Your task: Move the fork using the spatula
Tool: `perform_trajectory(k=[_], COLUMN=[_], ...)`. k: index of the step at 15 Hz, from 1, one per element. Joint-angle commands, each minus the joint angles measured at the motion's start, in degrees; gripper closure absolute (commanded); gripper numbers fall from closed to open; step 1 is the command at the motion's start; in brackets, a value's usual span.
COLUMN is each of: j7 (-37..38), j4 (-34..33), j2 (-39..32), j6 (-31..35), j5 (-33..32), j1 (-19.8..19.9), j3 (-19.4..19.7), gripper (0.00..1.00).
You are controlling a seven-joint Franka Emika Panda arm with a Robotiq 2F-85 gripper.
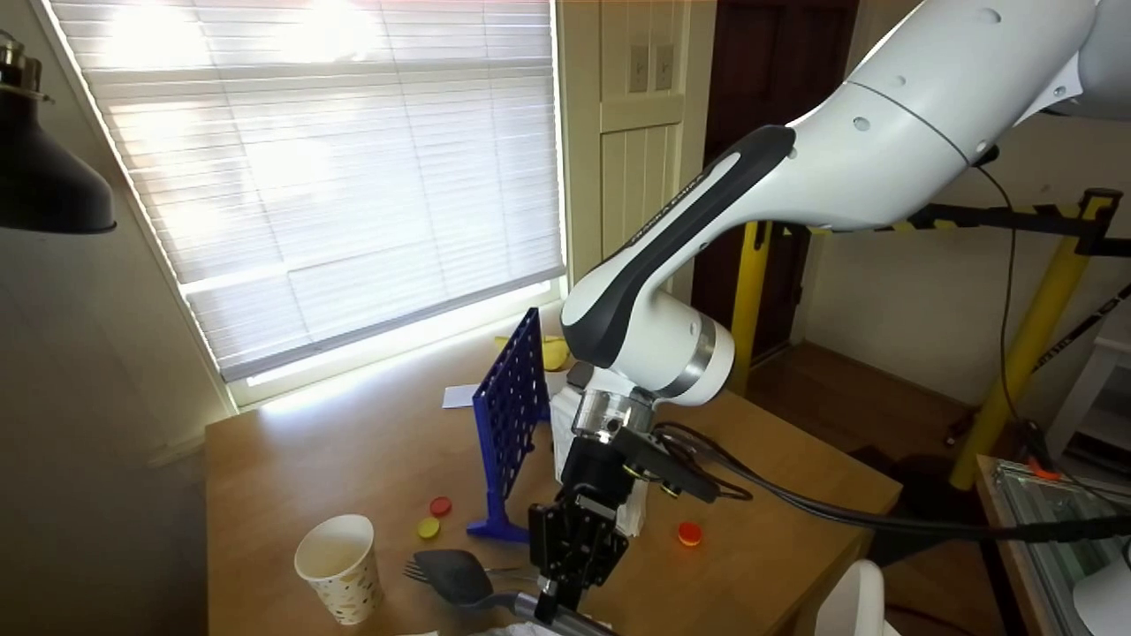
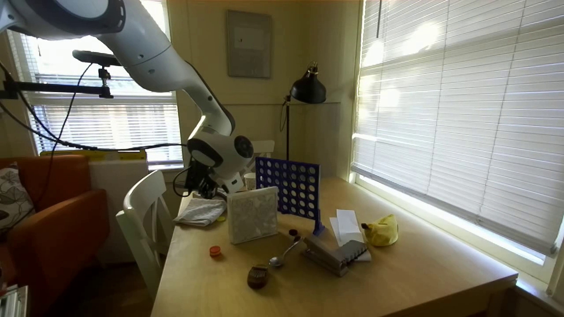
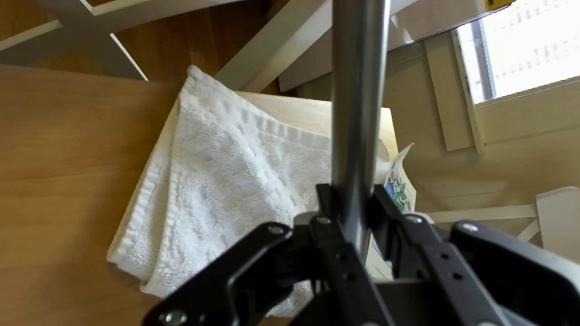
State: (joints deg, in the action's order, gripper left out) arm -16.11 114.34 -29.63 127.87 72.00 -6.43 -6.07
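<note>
The spatula has a dark grey head (image 1: 452,576) and a metal handle, large in the wrist view (image 3: 360,113). My gripper (image 1: 555,605) is shut on that handle; in the wrist view its fingers (image 3: 350,199) press it from both sides. The grey fork (image 1: 417,572) lies on the table, with its tines showing left of the spatula head and its handle to the right. The head covers the fork's middle; I cannot tell whether they touch. The fork is not visible in the wrist view. In an exterior view the gripper (image 2: 211,187) is left of a white box.
A white cup (image 1: 340,570) stands left of the spatula head. A blue upright game grid (image 1: 512,424) stands behind the fork. The white box (image 2: 253,215) stands beside it. A white towel (image 3: 235,181) lies under the gripper. Red (image 1: 440,506) and yellow (image 1: 428,528) discs lie nearby.
</note>
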Motion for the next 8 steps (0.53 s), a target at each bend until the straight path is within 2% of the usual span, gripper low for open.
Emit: perform_trajectory(k=[1,8], j7=[-0.58,-1.33], j4=[-1.64,-5.92], j2=[-0.35,-2.75], j6=[-1.0,0.06], j5=[2.47,7.34], j1=[0.63,0.46], j3=[-0.95,-0.87], gripper=[0.94,0.94])
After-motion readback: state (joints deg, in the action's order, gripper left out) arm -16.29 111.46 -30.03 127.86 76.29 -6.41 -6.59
